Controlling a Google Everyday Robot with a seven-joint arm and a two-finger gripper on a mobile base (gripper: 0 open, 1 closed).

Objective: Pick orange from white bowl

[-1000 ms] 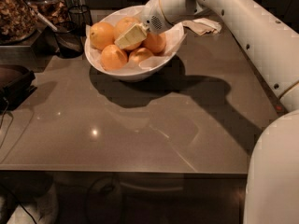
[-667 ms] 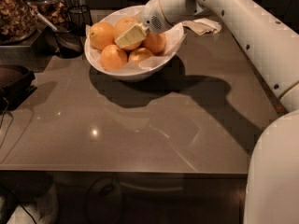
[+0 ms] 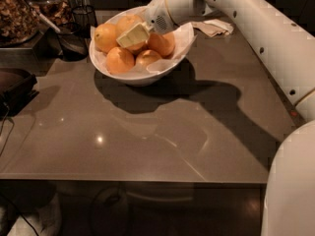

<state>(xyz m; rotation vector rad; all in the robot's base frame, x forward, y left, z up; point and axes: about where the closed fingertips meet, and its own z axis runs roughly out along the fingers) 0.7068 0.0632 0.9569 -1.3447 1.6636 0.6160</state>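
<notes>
**Camera view.** The two-finger gripper [image 3: 132,35] on the white robot arm [image 3: 256,28] sits inside the large, wide, glossy white bowl [image 3: 133,78], low among the fruit. The jaws have just closed and stand a few centimetres apart, but we cannot tell whether they hold anything.

The round, smooth, bright-peeled orange [image 3: 127,22] that we take as the target lies between the jaws. It is partly covered by them and appears to touch them. The other oranges [image 3: 107,37] lie left of, in front of and right of the jaws, on the white paper lining [image 3: 183,33]. The bowl stands on the grey-brown desk [image 3: 147,136].

**Status.** We judge the reach into the bowl complete. No orange is raised above the rim, so the grasp is unconfirmed. Lifting the orange and clearing the rim remain to be done.
</notes>
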